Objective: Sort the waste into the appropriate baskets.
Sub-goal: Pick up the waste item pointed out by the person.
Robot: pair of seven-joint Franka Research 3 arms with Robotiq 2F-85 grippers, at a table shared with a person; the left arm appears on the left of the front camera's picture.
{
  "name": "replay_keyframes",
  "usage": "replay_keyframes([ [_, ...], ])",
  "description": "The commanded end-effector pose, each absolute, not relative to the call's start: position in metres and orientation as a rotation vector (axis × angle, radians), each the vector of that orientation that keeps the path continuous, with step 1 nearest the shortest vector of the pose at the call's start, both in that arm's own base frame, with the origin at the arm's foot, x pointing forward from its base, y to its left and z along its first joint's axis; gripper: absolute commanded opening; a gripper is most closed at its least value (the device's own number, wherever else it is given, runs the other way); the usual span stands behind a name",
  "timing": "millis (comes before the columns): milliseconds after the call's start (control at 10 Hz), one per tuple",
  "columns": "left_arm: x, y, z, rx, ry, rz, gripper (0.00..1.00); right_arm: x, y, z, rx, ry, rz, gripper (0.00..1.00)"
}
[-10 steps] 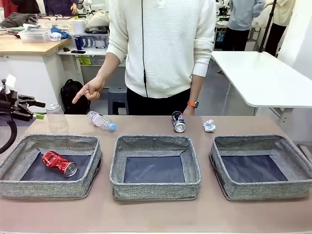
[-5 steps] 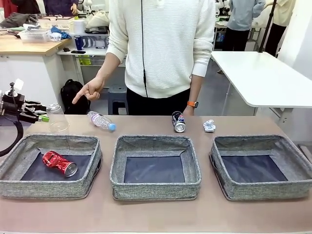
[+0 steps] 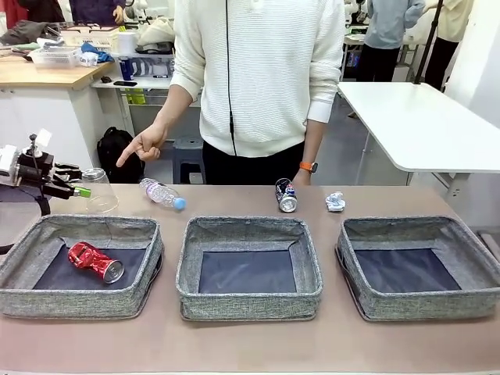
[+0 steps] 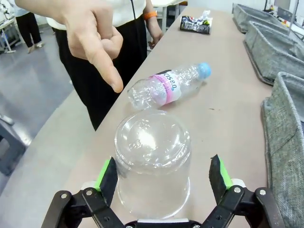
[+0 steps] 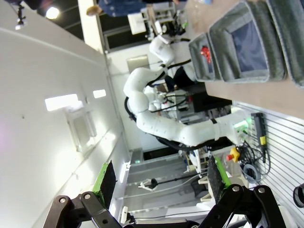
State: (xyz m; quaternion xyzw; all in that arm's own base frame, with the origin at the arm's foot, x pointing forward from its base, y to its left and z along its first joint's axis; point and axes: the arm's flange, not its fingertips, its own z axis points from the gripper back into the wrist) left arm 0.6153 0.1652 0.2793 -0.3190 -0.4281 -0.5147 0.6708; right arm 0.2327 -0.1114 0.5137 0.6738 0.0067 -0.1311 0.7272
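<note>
The left gripper (image 4: 162, 160) stood spread wide, grasping nothing. The clear plastic cup (image 4: 153, 164) sat mouth-down on the table (image 3: 234, 344) between its two fingers. One green pad (image 4: 107, 176) lay close beside the cup's wall, though whether it touched cannot be told. The other pad (image 4: 219, 172) stood clear of the cup.

Just beyond the cup, ahead of the fingertips, the clear bottle (image 4: 168, 85) lay on its side with its blue cap pointing away from the gripper. Above the gap between cup and bottle, the person's hand (image 4: 90, 33) hung with its forefinger pointing down. Much farther along the same line lay the dark blue-silver can (image 3: 286, 195), and past it the crumpled paper ball (image 3: 335, 201), the two apart from each other.

To one side of the gripper ran the three baskets. The nearest basket (image 3: 78, 303) sat just beside the gripper and held the crushed red can (image 3: 95, 261) on its dark bottom. The middle basket (image 3: 248, 303) and the farthest basket (image 3: 426, 306) came after it in a row.

The right gripper (image 5: 160, 165) was likewise released, with nothing between its fingers. It was held well away from the table and faced a white wall.
</note>
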Motion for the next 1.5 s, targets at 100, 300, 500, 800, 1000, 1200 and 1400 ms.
replay_keyframes([
  [100,0.616,0.157,0.272,-0.766,-0.977,-1.130,1.00,0.235,-0.112,0.517,1.505,-0.007,-0.265,1.00],
  [300,0.613,0.144,0.266,-0.769,-0.988,-1.127,1.00,0.235,-0.112,0.517,1.505,-0.007,-0.265,1.00],
  [500,0.612,0.134,0.261,-0.792,-0.972,-1.138,1.00,0.235,-0.112,0.517,1.505,-0.007,-0.265,1.00],
  [800,0.611,0.133,0.263,-0.796,-0.983,-1.139,1.00,0.235,-0.112,0.517,1.505,-0.007,-0.265,1.00],
  [1000,0.609,0.128,0.260,-0.761,-0.973,-1.161,0.40,0.235,-0.112,0.517,1.505,-0.007,-0.265,1.00],
  [1200,0.609,0.127,0.260,-0.761,-0.967,-1.171,0.00,0.235,-0.112,0.517,1.505,-0.007,-0.265,1.00],
  [1400,0.609,0.127,0.259,-0.754,-0.965,-1.178,0.00,0.235,-0.112,0.517,1.505,-0.007,-0.265,1.00],
])
